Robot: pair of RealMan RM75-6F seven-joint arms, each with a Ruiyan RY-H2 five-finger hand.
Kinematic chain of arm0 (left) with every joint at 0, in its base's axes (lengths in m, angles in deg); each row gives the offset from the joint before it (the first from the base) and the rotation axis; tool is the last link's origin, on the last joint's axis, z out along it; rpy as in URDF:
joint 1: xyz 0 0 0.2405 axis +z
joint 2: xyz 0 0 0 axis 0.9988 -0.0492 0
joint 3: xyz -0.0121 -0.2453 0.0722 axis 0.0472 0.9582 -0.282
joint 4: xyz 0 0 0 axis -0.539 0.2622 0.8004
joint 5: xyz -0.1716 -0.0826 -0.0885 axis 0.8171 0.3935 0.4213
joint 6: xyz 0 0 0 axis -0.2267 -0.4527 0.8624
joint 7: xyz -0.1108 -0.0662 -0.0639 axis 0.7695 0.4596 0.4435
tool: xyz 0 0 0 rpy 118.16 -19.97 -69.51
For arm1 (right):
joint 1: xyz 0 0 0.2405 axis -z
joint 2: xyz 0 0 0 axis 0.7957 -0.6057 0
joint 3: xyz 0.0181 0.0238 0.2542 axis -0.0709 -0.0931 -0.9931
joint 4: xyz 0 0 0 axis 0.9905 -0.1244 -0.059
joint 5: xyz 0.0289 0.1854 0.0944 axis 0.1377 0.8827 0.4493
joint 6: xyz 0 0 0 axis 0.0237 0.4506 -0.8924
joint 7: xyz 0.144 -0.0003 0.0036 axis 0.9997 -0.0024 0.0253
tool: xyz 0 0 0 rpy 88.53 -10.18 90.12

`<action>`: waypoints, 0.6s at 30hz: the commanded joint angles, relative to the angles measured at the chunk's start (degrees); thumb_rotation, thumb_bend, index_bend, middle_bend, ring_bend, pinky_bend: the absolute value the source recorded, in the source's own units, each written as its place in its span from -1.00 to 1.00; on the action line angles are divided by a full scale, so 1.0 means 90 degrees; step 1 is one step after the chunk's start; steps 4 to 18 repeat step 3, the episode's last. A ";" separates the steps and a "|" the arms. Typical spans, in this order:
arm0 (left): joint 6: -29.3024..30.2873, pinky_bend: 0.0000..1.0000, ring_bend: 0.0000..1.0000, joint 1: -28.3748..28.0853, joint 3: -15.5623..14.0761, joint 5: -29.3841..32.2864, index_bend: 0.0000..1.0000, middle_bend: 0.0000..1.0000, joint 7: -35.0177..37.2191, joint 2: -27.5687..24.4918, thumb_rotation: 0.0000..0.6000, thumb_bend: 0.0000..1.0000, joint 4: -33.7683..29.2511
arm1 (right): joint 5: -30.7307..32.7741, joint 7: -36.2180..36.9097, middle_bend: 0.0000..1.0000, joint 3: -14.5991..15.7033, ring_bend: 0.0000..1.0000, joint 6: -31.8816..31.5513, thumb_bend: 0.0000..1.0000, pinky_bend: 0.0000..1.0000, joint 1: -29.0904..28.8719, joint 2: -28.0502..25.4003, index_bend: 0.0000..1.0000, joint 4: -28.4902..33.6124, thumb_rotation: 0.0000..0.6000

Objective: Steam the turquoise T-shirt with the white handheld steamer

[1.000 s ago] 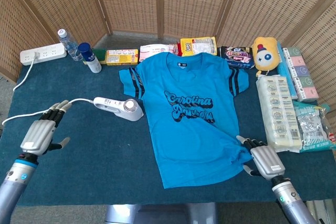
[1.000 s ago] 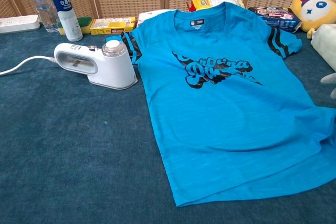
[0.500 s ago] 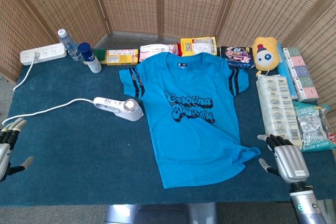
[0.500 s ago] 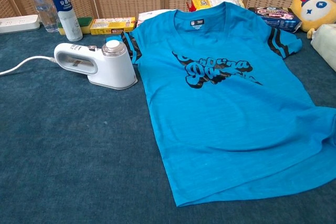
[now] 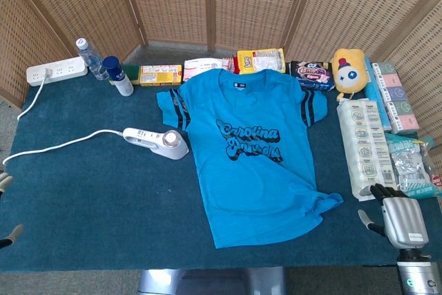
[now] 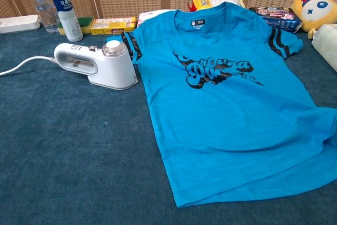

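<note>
A turquoise T-shirt (image 5: pixel 254 157) lies flat on the blue felt table (image 5: pixel 103 191), with a glossy white steamer (image 5: pixel 156 141) just beside its sleeve. Only the head view shows the right hand (image 5: pixel 402 220), empty with fingers loose; the left hand (image 5: pixel 5 205) barely shows, its fingers impossible to judge.

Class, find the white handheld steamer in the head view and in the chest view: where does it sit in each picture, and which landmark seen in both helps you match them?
Head view: the white handheld steamer lies left of centre on the blue cloth, beside the shirt's sleeve.
Chest view: the steamer sits upper left, much larger, its cord running off the left edge.
Shared landmark: the turquoise T-shirt, just right of the steamer in both.
</note>
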 commanded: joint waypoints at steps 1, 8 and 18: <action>0.0039 -0.71 -1.00 0.0054 0.0048 -0.0016 -0.92 -0.89 0.0073 -0.0074 1.00 -0.45 -0.0087 | -0.0014 0.0042 -0.10 -0.0012 -0.06 -0.0001 -0.38 -0.03 0.0024 0.0020 -0.12 -0.0033 1.00; 0.0031 -0.71 -1.00 0.0067 0.0072 -0.0039 -0.92 -0.88 0.0054 -0.0103 1.00 -0.45 -0.0119 | -0.0011 0.0069 -0.10 -0.0025 -0.07 0.0027 -0.38 -0.04 0.0027 0.0034 -0.11 -0.0053 1.00; 0.0031 -0.71 -1.00 0.0067 0.0072 -0.0039 -0.92 -0.88 0.0054 -0.0103 1.00 -0.45 -0.0119 | -0.0011 0.0069 -0.10 -0.0025 -0.07 0.0027 -0.38 -0.04 0.0027 0.0034 -0.11 -0.0053 1.00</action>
